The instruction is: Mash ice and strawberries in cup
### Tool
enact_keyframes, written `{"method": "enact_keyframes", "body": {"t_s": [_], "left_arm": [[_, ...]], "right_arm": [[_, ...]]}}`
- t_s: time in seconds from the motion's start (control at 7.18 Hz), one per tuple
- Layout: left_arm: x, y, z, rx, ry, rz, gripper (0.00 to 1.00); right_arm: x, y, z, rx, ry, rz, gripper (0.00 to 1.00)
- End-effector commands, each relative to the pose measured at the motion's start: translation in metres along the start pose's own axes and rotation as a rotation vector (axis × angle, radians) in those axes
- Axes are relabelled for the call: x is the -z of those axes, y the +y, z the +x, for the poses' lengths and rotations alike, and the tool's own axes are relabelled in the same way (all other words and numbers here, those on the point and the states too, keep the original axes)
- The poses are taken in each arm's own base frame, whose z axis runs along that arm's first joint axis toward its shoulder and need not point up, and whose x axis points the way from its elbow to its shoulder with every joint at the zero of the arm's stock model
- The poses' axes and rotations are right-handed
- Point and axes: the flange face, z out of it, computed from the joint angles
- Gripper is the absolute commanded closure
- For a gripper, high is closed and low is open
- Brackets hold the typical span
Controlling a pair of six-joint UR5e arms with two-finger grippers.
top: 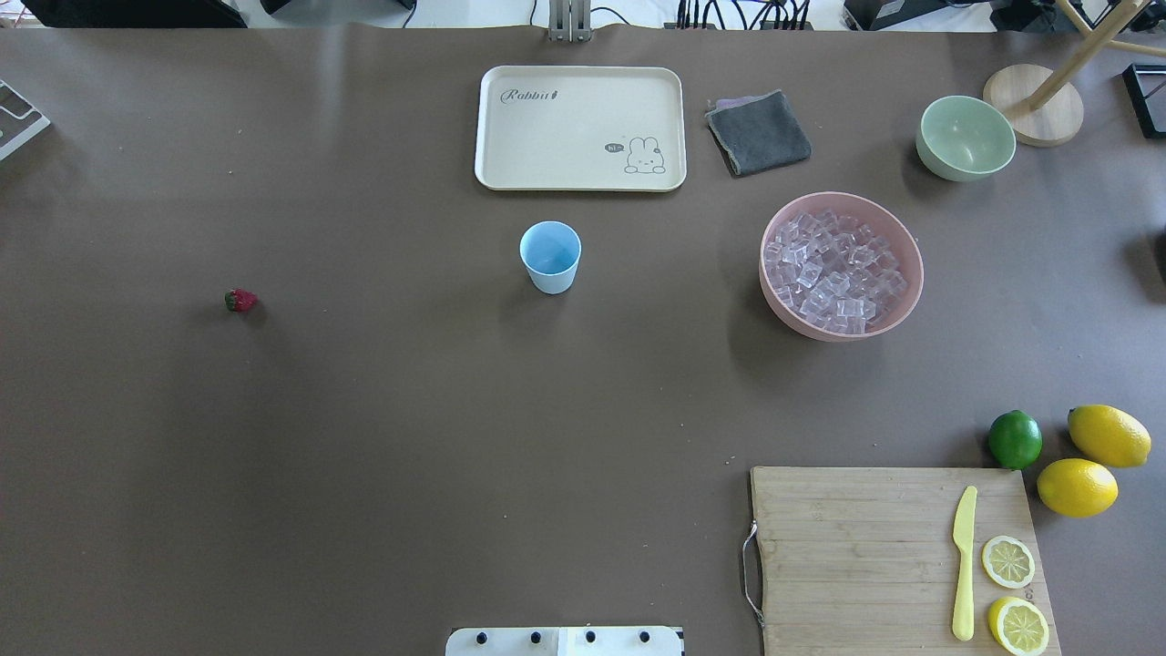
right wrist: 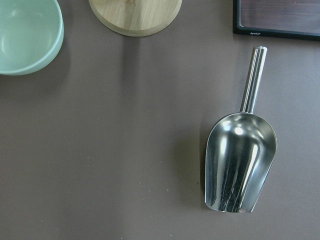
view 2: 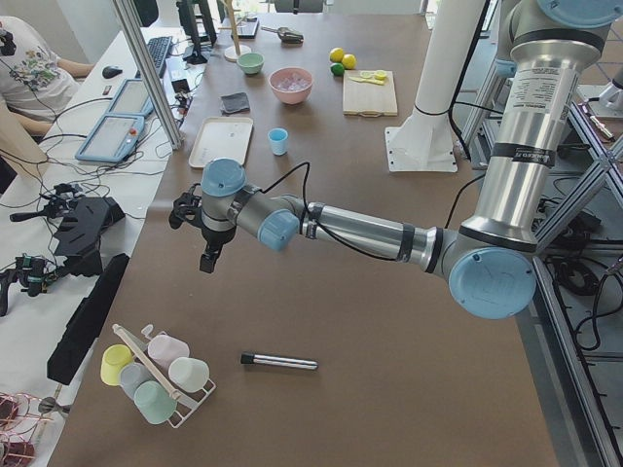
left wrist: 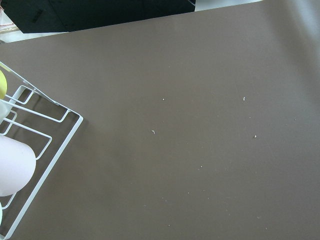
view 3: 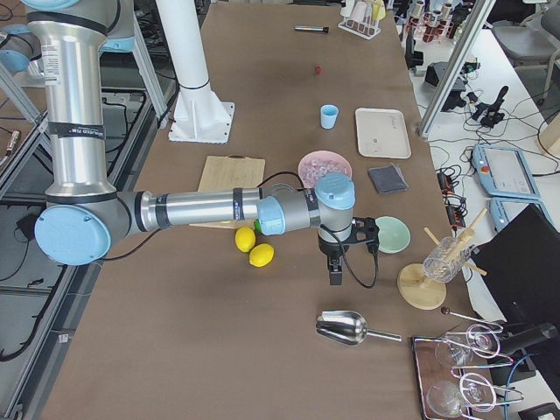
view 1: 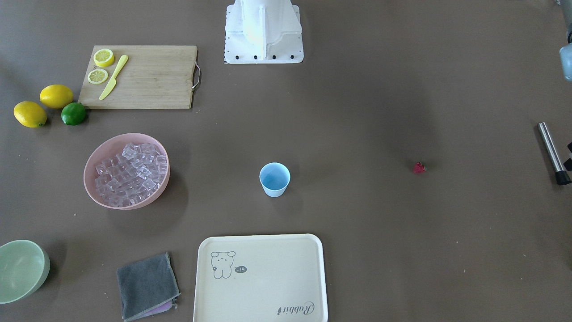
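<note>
The pale-blue cup (view 1: 274, 179) stands upright at the table's middle, also in the overhead view (top: 550, 257); its inside looks bare. The ice (top: 833, 273) is a heap of clear cubes in the pink bowl (view 1: 91, 163). The strawberry (top: 240, 300) lies alone on the table toward my left, on the right in the front view (view 1: 418, 167). My left gripper (view 2: 207, 261) hangs over bare table far left of the strawberry. My right gripper (view 3: 335, 276) hangs beside the green bowl (view 3: 393, 234). The left one is open; I cannot tell whether the right one is open or shut.
A metal muddler rod (view 1: 553, 153) lies at the far left end near a rack of cups (view 2: 156, 375). A steel scoop (right wrist: 240, 170) lies at the far right end. Tray (top: 580, 128), grey cloth (top: 759, 133), cutting board (top: 893, 556) with knife and lemon slices, lemons, lime (top: 1015, 438).
</note>
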Motion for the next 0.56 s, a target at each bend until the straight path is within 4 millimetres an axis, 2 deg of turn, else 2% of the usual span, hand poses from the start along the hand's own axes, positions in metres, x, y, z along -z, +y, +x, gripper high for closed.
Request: {"method": "enact_keyframes", "body": {"t_s": [0.0,0.14,0.42], "left_arm": [[0.0000,0.0001,0.0010,0.004,-0.001,0.002,0.03],[-0.0012,-0.0003,-0.0005,0.004,-0.006,0.001,0.03],[-0.0015,-0.0064,0.0092,-0.012,-0.006,0.008,0.03]], "right_arm": [[0.0018,-0.0011,-0.0024,0.003,-0.002,0.005,0.01],[-0.0003,-0.0001,-0.0006,0.002,-0.001,0.002,0.01],[0.0034,-0.0034,-0.0042,0.014,-0.003,0.010,0.01]]}}
